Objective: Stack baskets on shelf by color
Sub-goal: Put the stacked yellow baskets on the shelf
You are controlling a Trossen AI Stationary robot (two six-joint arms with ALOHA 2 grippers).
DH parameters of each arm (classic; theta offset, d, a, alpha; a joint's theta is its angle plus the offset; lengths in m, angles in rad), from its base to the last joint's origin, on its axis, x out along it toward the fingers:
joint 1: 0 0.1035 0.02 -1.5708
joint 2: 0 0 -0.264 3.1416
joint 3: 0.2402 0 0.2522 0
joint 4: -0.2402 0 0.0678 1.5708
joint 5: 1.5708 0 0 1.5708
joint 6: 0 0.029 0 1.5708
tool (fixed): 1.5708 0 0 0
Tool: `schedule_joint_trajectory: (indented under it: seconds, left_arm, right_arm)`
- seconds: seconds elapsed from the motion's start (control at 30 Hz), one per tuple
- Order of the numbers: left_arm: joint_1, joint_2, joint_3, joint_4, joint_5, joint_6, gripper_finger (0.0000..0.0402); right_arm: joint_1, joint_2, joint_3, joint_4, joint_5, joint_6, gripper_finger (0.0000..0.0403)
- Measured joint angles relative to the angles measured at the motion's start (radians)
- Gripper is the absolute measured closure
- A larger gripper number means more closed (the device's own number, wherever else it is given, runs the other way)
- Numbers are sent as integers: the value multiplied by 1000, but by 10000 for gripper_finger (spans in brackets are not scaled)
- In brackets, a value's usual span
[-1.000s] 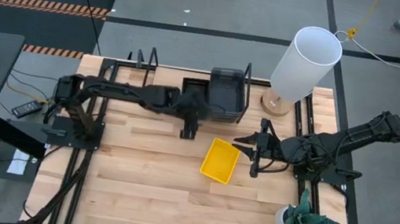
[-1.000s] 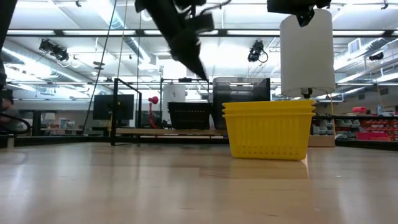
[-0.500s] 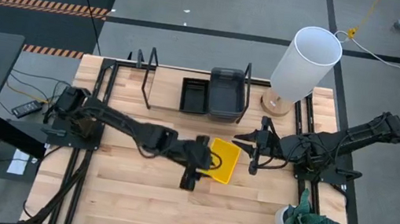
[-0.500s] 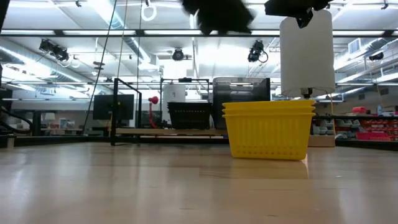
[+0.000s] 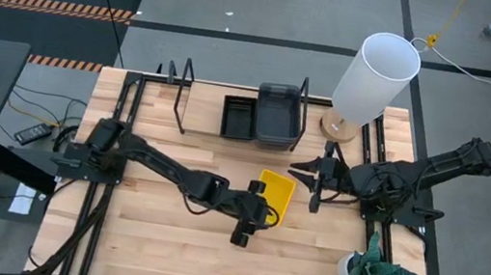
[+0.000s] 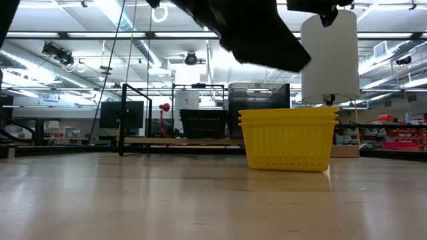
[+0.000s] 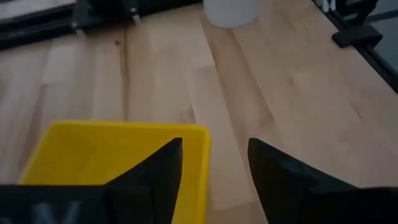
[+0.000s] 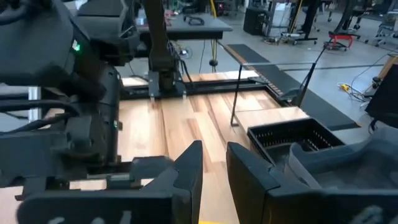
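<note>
Nested yellow baskets (image 5: 276, 193) (image 6: 287, 140) stand on their bottom on the table, right of its middle. My left gripper (image 5: 264, 209) (image 7: 214, 158) is open and hovers just above the stack's near end; in the left wrist view one finger is over the inside (image 7: 118, 158) and the other outside the rim. The low view shows it as a dark shape (image 6: 267, 47) clear above the stack. On the shelf (image 5: 202, 102) at the far edge sit black baskets (image 5: 239, 117) and dark grey baskets (image 5: 277, 113). My right gripper (image 5: 313, 182) (image 8: 214, 165) waits open, right of the yellow stack.
A tall white cylinder lamp (image 5: 377, 74) stands at the far right corner on a round wooden base. A small potted plant (image 5: 372, 269) sits near the right near corner. Bare planks (image 5: 163, 233) lie left of and nearer than the yellow stack.
My left gripper has swung away from the shelf toward the table's near edge and right, ending over the yellow stack's near end. The baskets have stayed where they were.
</note>
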Motion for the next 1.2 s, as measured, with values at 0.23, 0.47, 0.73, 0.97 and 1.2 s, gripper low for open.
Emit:
schedule_joint_trajectory:
  seconds: [0.23,0.47,0.73,0.97,1.2]
  left_arm:
    - [0,66,-1,24,36,0,218]
    - [13,113,3,38,26,5,225]
    - [17,118,-3,11,-11,23,269]
    - [1,76,0,14,-50,68,297]
    - [28,50,1,-8,-149,86,273]
  right_arm:
    - [0,-18,0,-18,0,-6,325]
    - [0,-24,0,-35,0,0,325]
    - [0,-25,0,-53,0,19,325]
    - [0,-25,0,-54,0,19,325]
    - [0,-25,0,-50,0,18,325]
